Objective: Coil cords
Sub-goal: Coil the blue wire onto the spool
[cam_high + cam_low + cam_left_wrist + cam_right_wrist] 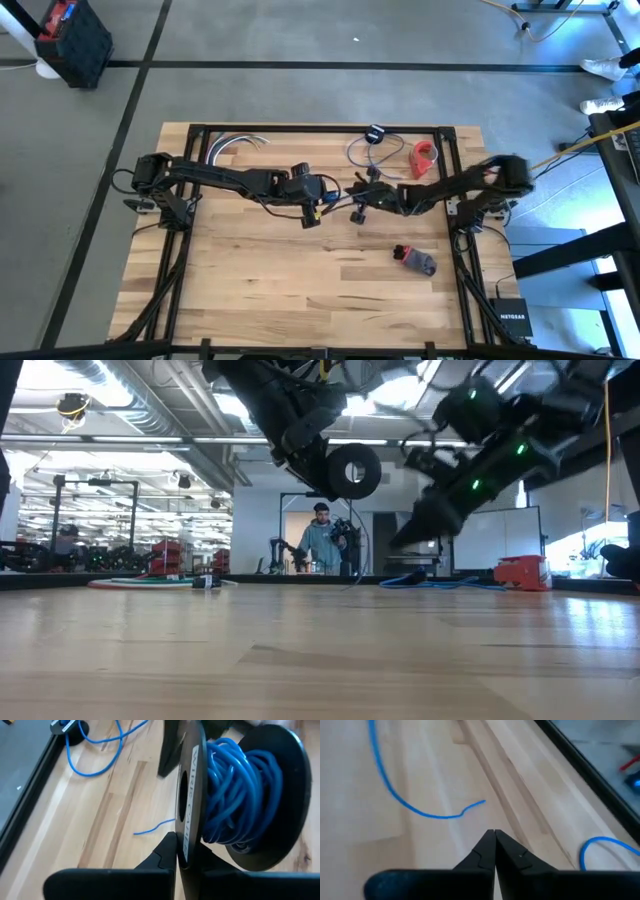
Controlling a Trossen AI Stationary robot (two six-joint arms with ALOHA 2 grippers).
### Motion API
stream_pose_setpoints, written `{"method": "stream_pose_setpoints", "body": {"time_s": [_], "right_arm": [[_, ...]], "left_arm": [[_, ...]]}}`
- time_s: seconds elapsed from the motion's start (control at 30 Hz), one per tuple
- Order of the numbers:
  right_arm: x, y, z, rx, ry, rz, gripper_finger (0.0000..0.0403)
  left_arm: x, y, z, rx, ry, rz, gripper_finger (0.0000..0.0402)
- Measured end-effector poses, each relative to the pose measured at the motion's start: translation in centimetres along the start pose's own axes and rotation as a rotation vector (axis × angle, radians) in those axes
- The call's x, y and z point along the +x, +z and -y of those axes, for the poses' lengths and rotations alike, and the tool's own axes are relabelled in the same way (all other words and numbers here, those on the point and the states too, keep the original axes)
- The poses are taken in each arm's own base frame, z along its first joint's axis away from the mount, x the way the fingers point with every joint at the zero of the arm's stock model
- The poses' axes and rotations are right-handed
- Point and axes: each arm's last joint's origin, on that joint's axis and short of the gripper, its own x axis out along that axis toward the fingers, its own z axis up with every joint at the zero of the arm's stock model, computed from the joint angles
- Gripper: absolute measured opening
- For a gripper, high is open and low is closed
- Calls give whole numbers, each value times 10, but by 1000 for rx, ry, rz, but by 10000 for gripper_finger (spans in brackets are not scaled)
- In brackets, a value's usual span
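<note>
Spool (235, 795) rim clamped in left claw (181, 851), far flange cut off

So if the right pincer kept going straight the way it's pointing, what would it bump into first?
Probably the loose end of the blue cord, hanging from the spool just ahead of the shut right pincer. Depth is hard to judge, so it might touch bare wood just before reaching it.

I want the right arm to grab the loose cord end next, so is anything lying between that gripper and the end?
Nothing visible does. The right gripper is shut and empty above bare table, with the free end of the blue cord just ahead. The left gripper is shut on the black spool, apart from that stretch.
</note>
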Motion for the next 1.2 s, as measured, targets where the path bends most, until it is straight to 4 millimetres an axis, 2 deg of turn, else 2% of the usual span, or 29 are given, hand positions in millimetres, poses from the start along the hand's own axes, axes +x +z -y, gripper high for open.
{"method": "stream_pose_setpoints", "body": {"time_s": [0.13, 0.27, 0.47, 0.63, 0.8, 0.97, 1.03, 1.17, 1.2], "right_arm": [[-24, 16, 8, 70, 95, 39, 9], [-28, 18, 8, 98, 137, 47, 26], [-6, -4, -2, 26, 141, -53, 84], [18, -12, -12, -9, 138, 21, 137], [35, -13, -19, -59, 142, 48, 153], [44, -9, -22, -66, 139, 74, 131], [45, -10, -21, -80, 118, 59, 103], [43, -11, -19, -126, 44, 18, 19], [41, -10, -19, -141, 40, 16, 12]], "left_arm": [[1, 0, -2, -15, 4, 0, 1], [1, 0, -2, -17, 4, 3, 1], [1, 0, -2, -16, 3, 3, 1], [1, 0, -2, -12, 3, 3, 1], [1, 0, -2, -11, 3, 1, 1], [1, 0, -2, -9, 3, 2, 1], [1, 0, -2, -9, 3, 1, 1], [0, 0, -1, -8, 2, -2, 1], [0, 0, -1, -6, 2, -4, 1]]}}
